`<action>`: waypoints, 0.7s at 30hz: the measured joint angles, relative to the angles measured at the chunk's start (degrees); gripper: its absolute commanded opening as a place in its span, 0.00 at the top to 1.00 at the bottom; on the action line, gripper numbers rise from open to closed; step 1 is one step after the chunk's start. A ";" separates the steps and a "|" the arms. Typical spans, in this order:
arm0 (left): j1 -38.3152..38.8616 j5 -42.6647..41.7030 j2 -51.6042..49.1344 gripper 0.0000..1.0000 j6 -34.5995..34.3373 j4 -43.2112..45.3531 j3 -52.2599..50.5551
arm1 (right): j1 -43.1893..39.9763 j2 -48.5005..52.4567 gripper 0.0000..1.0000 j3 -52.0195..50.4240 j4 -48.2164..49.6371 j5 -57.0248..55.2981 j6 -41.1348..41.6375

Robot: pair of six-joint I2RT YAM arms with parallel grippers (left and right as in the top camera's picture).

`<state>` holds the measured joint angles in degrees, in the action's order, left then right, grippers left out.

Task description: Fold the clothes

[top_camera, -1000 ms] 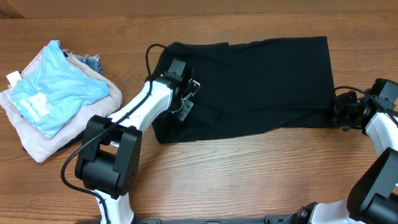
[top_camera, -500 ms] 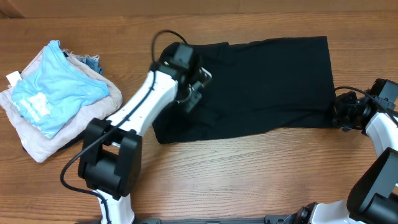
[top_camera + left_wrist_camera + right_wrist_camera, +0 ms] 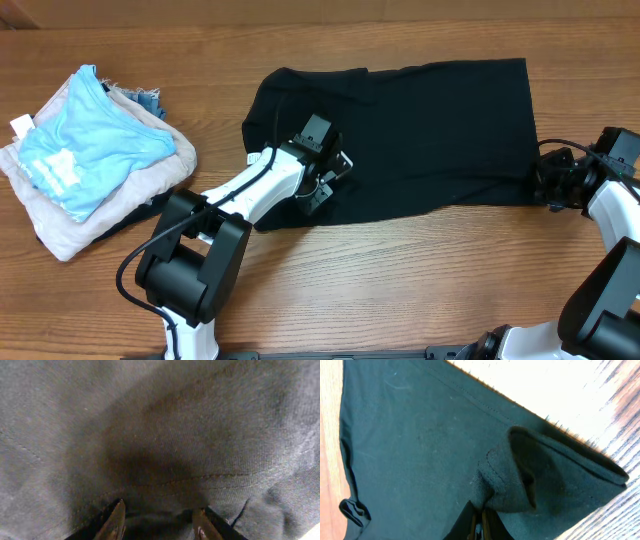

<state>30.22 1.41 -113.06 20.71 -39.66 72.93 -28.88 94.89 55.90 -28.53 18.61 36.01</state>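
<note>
Right gripper [image 3: 479, 521]: fingers closed on a bunched corner fold of the black garment [image 3: 430, 130], which lies spread on the table [image 3: 400, 290]. Left gripper [image 3: 160, 521]: fingers parted, empty, tips on the garment's near-left part. Risk: the thin right pinch slips under tension, skewing any fold.

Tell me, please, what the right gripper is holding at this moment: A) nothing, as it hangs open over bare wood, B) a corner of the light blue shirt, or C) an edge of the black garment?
C: in the wrist view the right gripper is pinched shut on a bunched edge of the black garment, far from the blue shirt.
</note>
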 measured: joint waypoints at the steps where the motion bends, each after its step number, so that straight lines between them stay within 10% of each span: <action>1: 0.02 0.42 0.00 0.61 0.04 0.46 -0.04 | 0.00 0.00 0.96 0.00 -0.02 0.00 0.00; 4: 0.02 1.40 0.00 0.85 -0.15 1.38 -0.11 | 0.00 0.00 0.96 0.00 -0.07 0.00 0.00; 9: 0.02 4.48 0.00 0.96 -0.94 1.99 -0.15 | 0.00 0.00 0.96 0.00 -0.48 0.00 0.02; 21: 0.02 5.79 0.00 0.96 -2.78 -5.29 9.86 | 0.00 0.00 0.96 0.00 -0.68 0.02 0.02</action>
<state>30.24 7.20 -113.06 17.93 -44.95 82.78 -28.88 94.89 55.90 -29.21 18.63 36.03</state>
